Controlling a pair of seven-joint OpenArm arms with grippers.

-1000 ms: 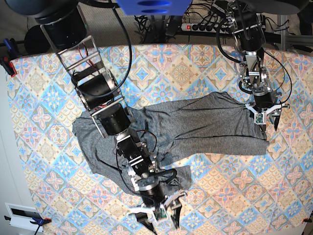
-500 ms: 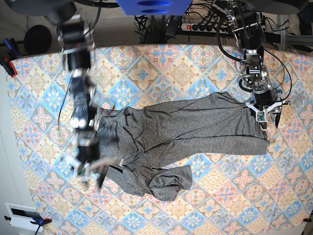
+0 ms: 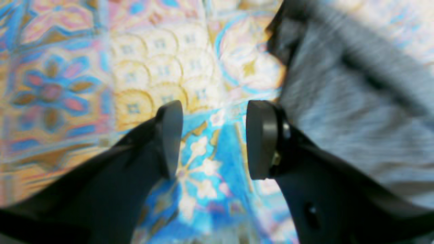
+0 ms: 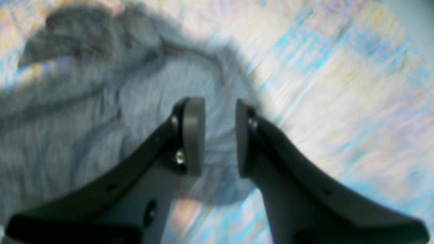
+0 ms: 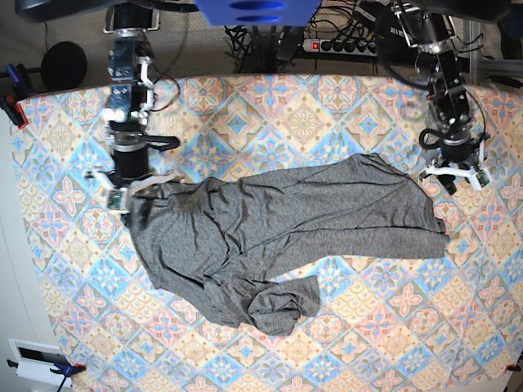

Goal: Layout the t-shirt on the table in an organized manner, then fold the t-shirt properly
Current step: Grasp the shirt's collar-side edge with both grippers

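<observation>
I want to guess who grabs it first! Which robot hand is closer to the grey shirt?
Right. The right gripper is at the t-shirt's edge, its open jaws over the cloth. The left gripper hangs just off the shirt's other end, over the table.

Base view: even, bright overhead light, colours clear, table (image 5: 327, 106) pattern sharp; soft short shadows under t-shirt (image 5: 286, 220) folds; slight wide-angle bend at edges; background above tabletop dim. Left wrist view: heavy blur across cloth pattern, streaked grey fabric at upper right; only fingertips (image 3: 169, 135) fairly crisp; mild washed-out glare on cream tiles. Right wrist view: strong diagonal motion smear, pale overexposed patch at right, fabric folds soft; pads (image 4: 195, 135) sharpest part.
</observation>
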